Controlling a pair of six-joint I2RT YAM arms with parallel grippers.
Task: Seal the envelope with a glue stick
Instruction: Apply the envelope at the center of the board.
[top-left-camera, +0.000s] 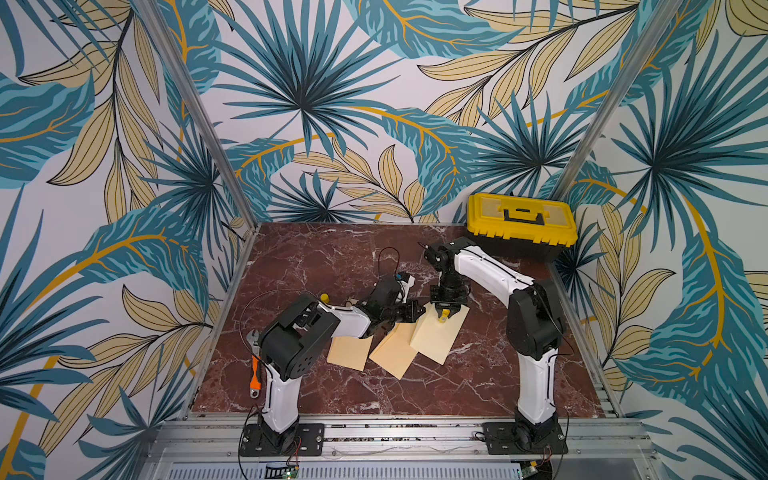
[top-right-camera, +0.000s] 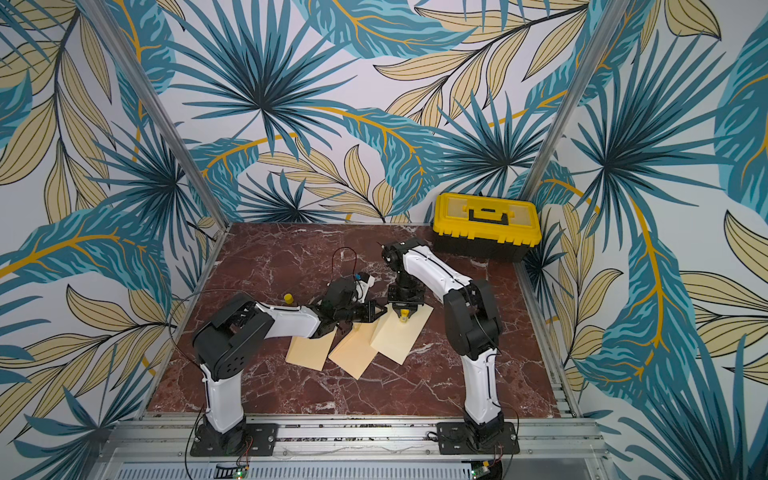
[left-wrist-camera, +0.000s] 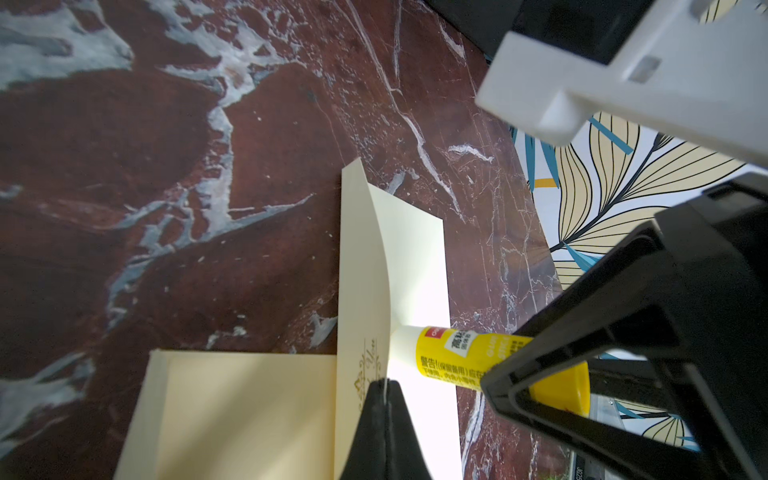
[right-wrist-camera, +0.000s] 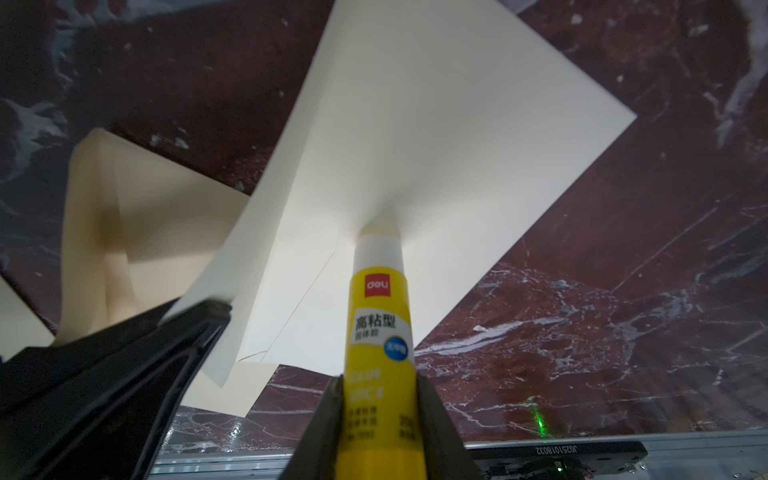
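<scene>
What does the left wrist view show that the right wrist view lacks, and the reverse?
Only left wrist: gold print on the envelope flap, yellow end of the glue stick. Only right wrist: blue badge on the stick's label, green light spot. Both: left gripper pinching the flap, right gripper clamping the stick, its white tip against the envelope.

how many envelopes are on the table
3, side by side: the left envelope, the middle envelope, and the right envelope, touched by the glue stick. More may be hidden underneath.

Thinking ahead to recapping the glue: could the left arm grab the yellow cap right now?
Probably not yet: the left gripper is shut on the envelope flap, and the cap sits behind its own forearm.
</scene>
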